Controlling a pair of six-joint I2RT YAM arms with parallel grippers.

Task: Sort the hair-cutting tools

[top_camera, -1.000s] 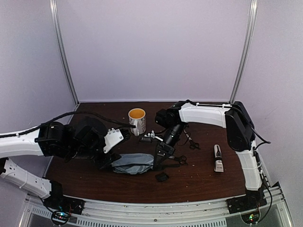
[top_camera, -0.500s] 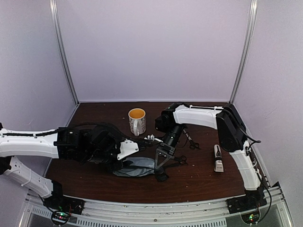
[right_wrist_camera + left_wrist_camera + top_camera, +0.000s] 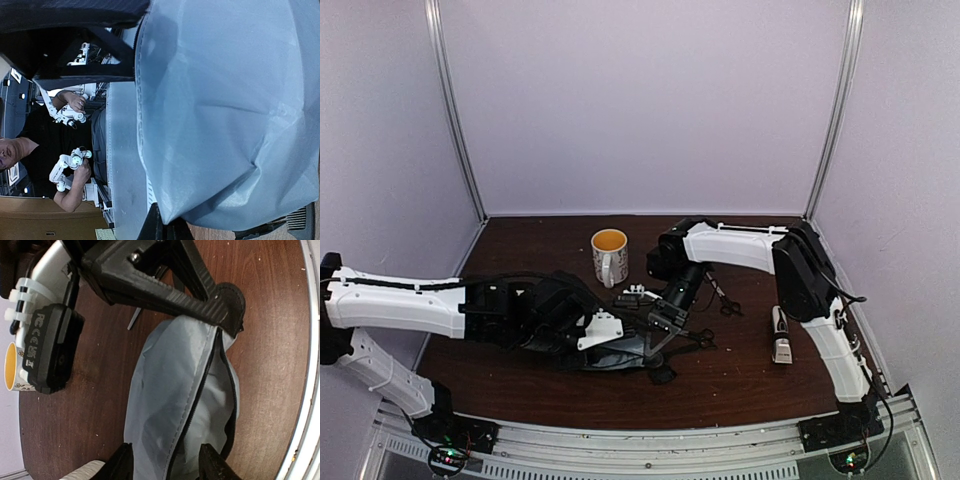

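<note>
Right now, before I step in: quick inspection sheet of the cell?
Surface: dark wood table, no spills seen.
Job's things: clipper at right; scissors mid-right; second scissors nearer the pouch; guard towards the front edge; comb not made out.
Clutter: cream mug at back; grey pouch, zip open, centre.
Grippers: left gripper open, fingers spread over the pouch; right gripper shut on its far end.
Cables: black cable looped off the right arm.
Surroundings: plain walls, metal posts.
</note>
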